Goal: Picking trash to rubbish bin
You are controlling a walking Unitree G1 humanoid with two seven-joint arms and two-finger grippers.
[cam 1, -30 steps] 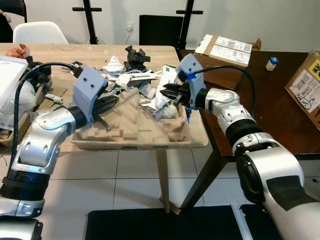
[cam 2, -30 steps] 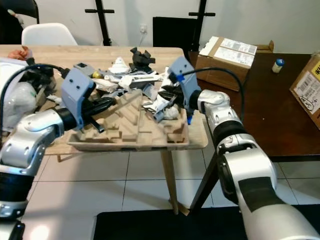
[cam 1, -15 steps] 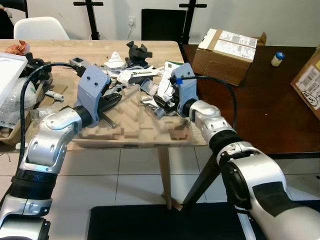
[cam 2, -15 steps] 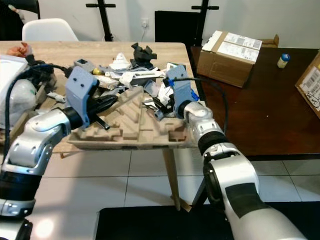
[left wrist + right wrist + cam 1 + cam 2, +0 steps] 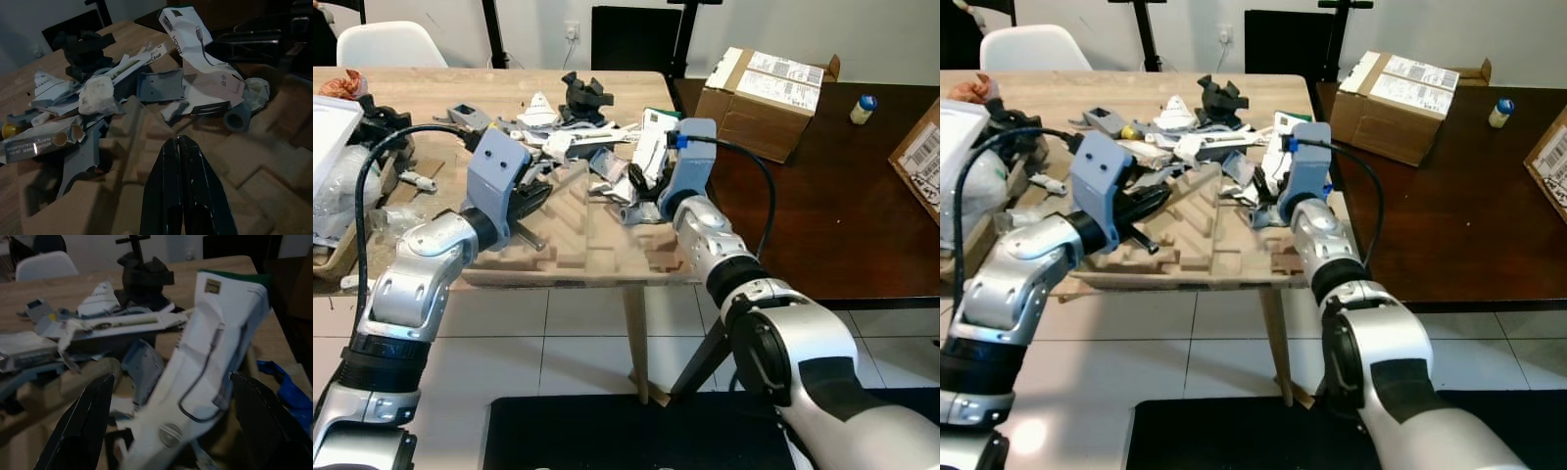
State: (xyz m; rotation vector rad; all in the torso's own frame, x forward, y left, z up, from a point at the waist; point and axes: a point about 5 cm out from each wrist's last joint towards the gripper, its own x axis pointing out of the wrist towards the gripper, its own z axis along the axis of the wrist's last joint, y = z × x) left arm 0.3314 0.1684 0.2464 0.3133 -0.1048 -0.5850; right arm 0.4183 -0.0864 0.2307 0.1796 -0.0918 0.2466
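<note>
One crumpled white cable box (image 5: 210, 377).

The two head views look forward and down from above the near edge of the wooden table (image 5: 431, 93), sharing its cluttered right end. Each wrist view sits low and close over the same trash pile (image 5: 146, 88), facing the far side.

Tan moulded tray (image 5: 597, 240), white cable-printed carton (image 5: 210, 367), pale wood surface (image 5: 431, 93), dark brown neighbouring surface (image 5: 822, 225).
</note>
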